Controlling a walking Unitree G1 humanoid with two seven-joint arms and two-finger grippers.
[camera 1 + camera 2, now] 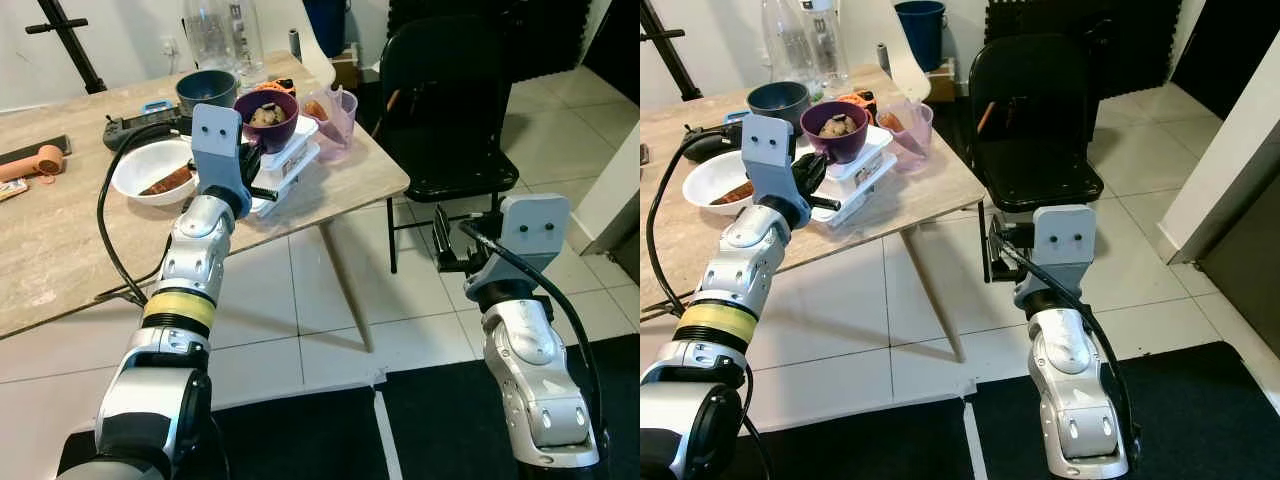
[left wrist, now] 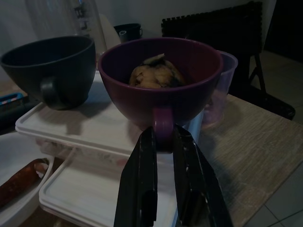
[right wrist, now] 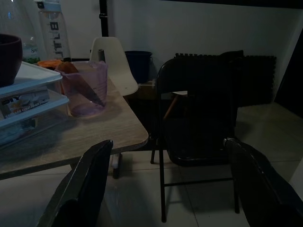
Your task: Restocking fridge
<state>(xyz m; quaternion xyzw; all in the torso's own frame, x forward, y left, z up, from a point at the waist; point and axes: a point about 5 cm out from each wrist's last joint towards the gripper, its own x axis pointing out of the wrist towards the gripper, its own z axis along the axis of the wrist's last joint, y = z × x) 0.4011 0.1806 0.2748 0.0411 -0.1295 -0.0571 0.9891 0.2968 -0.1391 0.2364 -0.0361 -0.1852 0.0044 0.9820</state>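
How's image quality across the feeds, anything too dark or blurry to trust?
Left and right eye views: bright, sharp, no glare. Left wrist view: dim but readable, the left tool closed on the purple cup by its handle. Right wrist view: dark, the right tool close and soft, the black chair only a silhouette.

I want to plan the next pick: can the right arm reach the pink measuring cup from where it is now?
Probably not yet. The right claw hangs open beyond the table corner, well short of the pink measuring cup, though nothing blocks the way.

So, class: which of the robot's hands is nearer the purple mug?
Left. The left hand pinches the purple mug by its handle; the right hand hangs open off the table, near the black chair.
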